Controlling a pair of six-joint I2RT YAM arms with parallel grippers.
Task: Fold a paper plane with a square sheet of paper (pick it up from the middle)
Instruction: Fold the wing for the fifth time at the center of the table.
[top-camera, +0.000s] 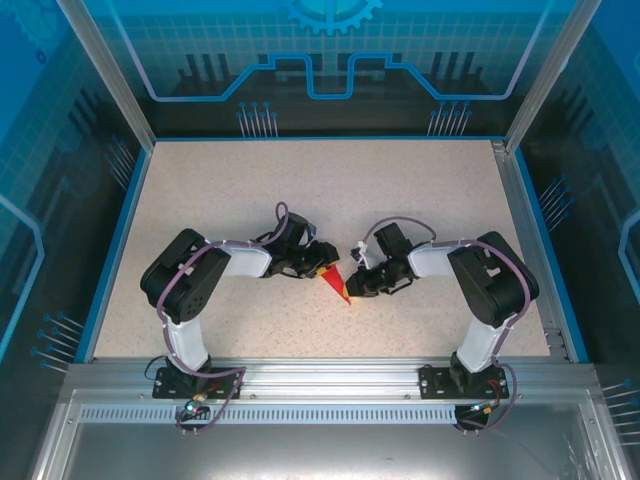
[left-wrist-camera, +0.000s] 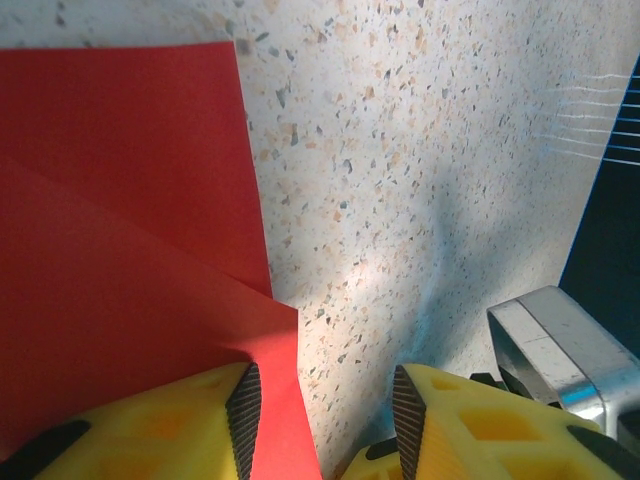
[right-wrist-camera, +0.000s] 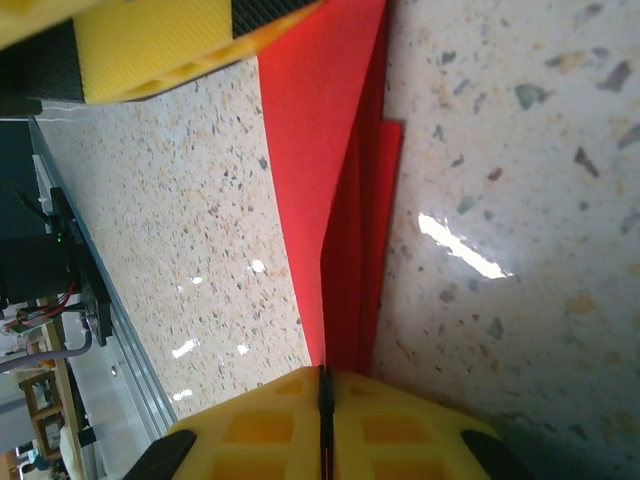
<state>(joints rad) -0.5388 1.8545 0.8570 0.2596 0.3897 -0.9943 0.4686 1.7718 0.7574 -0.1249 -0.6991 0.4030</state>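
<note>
Top external view: one speckled table (top-camera: 250, 190), blue-edged at 9, 12 and 3 o'clock, with a metal rail (top-camera: 320, 375) at 6. Two arms reach inward and meet slightly toward 6 of centre; bare tabletop surrounds them, widest toward 12. One folded red paper (top-camera: 335, 283) is between two claws. The right claw (right-wrist-camera: 325, 395), at the paper's 3 o'clock, is clenched on its layered edge. The left claw (left-wrist-camera: 325, 425), at 9, is released, one yellow finger (left-wrist-camera: 150, 430) over the paper, the other over bare table.
</note>
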